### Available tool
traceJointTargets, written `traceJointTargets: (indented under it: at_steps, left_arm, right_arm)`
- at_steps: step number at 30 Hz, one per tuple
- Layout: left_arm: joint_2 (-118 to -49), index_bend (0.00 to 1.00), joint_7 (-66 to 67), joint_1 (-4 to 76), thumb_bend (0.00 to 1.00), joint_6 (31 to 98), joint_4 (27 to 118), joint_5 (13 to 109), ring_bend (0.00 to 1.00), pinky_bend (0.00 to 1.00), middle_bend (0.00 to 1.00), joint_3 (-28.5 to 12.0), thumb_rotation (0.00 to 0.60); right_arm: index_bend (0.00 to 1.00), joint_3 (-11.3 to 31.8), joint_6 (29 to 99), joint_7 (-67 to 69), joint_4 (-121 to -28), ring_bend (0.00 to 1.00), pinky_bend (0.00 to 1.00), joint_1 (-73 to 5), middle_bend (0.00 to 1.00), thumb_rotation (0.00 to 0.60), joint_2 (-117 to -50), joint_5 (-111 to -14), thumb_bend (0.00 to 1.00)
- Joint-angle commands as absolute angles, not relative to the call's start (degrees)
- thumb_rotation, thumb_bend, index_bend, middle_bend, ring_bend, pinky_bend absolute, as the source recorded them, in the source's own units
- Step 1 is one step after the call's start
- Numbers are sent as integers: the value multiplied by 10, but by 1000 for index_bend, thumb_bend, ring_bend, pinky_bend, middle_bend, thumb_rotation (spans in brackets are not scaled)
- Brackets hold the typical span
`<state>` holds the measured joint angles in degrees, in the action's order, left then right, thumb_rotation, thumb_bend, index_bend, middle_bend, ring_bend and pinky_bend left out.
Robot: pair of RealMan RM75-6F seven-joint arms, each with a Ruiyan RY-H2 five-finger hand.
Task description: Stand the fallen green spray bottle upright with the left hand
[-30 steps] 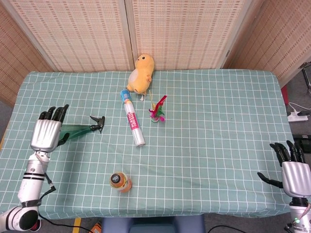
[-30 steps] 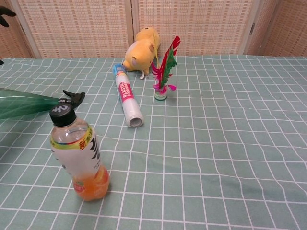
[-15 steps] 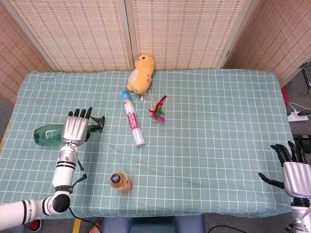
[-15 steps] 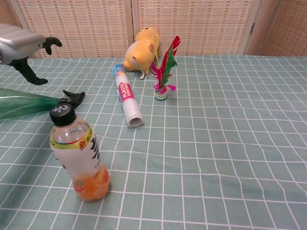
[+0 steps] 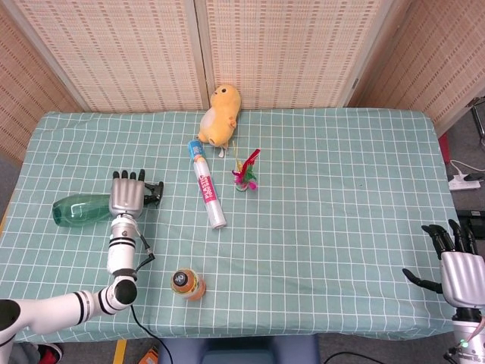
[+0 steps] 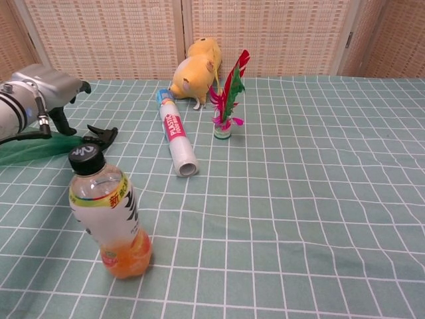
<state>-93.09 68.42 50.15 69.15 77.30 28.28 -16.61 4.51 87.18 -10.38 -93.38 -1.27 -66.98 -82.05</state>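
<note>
A wall of woven, pale reed panels (image 5: 280, 53) in light frames closes the room behind the table. The table (image 5: 341, 227) fills most of the head view, covered by a soft green cloth with a white grid that sags slightly at the near edge.

The left arm (image 5: 76, 303) comes in from the near left corner, white segments with black rings. Its left hand (image 5: 127, 196), a silver metal back with dark fingers, lies palm down over the neck of the green spray bottle (image 5: 79, 210); the fingers point toward the far edge, and whether they close round the bottle cannot be told. The bottle lies on its side near the left edge, translucent green plastic, round base toward that edge, black trigger head (image 6: 101, 135) showing just beyond the hand.

The right hand (image 5: 455, 265) rests at the near right corner, fingers spread, holding nothing.

A yellow plush chick (image 5: 220, 117), rounded and fuzzy, sits by the far edge near the middle. Just in front of it lies a slim white tube (image 5: 206, 184) with a blue cap and pink label. Near the near edge stands a clear plastic drink bottle (image 6: 109, 219) with orange liquid and a black cap. Beside the tube stands a small shuttlecock (image 6: 226, 100) of red and green feathers.
</note>
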Motion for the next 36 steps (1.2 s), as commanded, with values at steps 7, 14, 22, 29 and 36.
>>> traceJointTargets:
  at_steps: [7,14,22,29,36]
  left_arm:
    - [-949,134,701,522,248,655,736,158,178,219,237,-193,600]
    - [-955,134,688,532,248,640,708,164,179,216,238,-184,600]
    - [-975,134,707,543,248,634,663,159,179,218,249,-164,600]
    - [-989,134,711,544,246,617,629,149,179,226,259,-157,600]
    - [-1002,142,712,549,252,605,604,156,195,235,286,-152,600]
  right_arm:
    - [211,46,873,-105,-933,0,0,-12,204,600,-672,-820,0]
    - [210,47,873,-106,-933,0,0,-12,205,600,-672,-820,0]
    - [210,47,874,-107,-933,0,0,-12,209,600,-673,-820,0]
    - [210,48,873,-106,-933,0,0,-12,209,600,-673,-819,0]
    - [197,48,873,-103,-933,0,0,-12,211,600,-673,-820,0]
